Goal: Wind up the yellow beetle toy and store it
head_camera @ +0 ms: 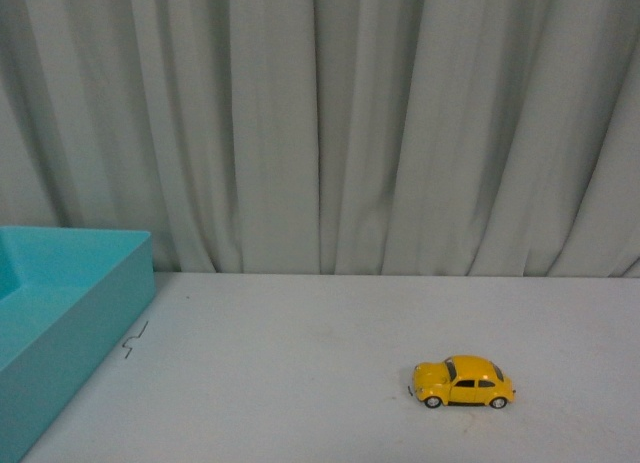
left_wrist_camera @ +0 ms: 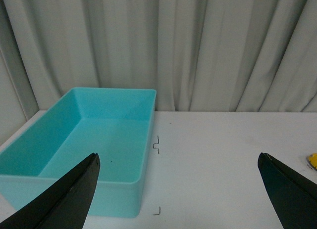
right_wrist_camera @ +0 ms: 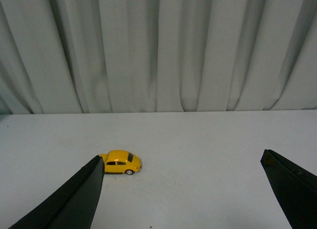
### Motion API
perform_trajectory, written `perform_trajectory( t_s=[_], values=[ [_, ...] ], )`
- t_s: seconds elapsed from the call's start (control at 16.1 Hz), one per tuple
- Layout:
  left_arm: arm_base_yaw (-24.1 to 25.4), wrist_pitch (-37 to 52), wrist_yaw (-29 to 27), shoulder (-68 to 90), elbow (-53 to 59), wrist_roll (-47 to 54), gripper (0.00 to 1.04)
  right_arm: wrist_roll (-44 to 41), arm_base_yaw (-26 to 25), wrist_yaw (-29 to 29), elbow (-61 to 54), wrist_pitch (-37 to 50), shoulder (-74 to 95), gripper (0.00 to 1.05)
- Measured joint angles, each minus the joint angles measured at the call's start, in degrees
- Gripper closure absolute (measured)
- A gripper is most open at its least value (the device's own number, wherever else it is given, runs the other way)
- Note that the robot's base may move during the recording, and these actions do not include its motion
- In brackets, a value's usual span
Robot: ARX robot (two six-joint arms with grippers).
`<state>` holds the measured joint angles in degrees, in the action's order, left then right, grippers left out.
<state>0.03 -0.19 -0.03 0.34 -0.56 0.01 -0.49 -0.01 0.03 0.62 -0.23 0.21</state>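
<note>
The yellow beetle toy (head_camera: 463, 382) stands on its wheels on the white table (head_camera: 320, 383), right of centre, side-on to the front view. It also shows in the right wrist view as the yellow beetle toy (right_wrist_camera: 120, 162), beyond one black fingertip (right_wrist_camera: 86, 189), which covers part of it. My right gripper (right_wrist_camera: 181, 162) is open and holds nothing. My left gripper (left_wrist_camera: 178, 160) is open too, hovering near the box; a sliver of the yellow toy (left_wrist_camera: 312, 161) shows at that view's edge. Neither arm appears in the front view.
A teal open box (head_camera: 60, 303) sits at the table's left edge; its inside wall (left_wrist_camera: 99, 135) shows bare in the left wrist view. Small black corner marks (left_wrist_camera: 156, 144) lie on the table beside it. A grey curtain (head_camera: 320, 123) hangs behind the table.
</note>
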Motion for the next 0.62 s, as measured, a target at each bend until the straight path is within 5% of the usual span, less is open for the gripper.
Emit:
perform_trajectory(
  t_s=[0.62],
  values=[
    [0.0, -0.1, 0.0, 0.0, 0.0, 0.0, 0.07, 0.0, 0.0, 0.0, 0.0, 0.1, 0.0, 0.07]
  ],
)
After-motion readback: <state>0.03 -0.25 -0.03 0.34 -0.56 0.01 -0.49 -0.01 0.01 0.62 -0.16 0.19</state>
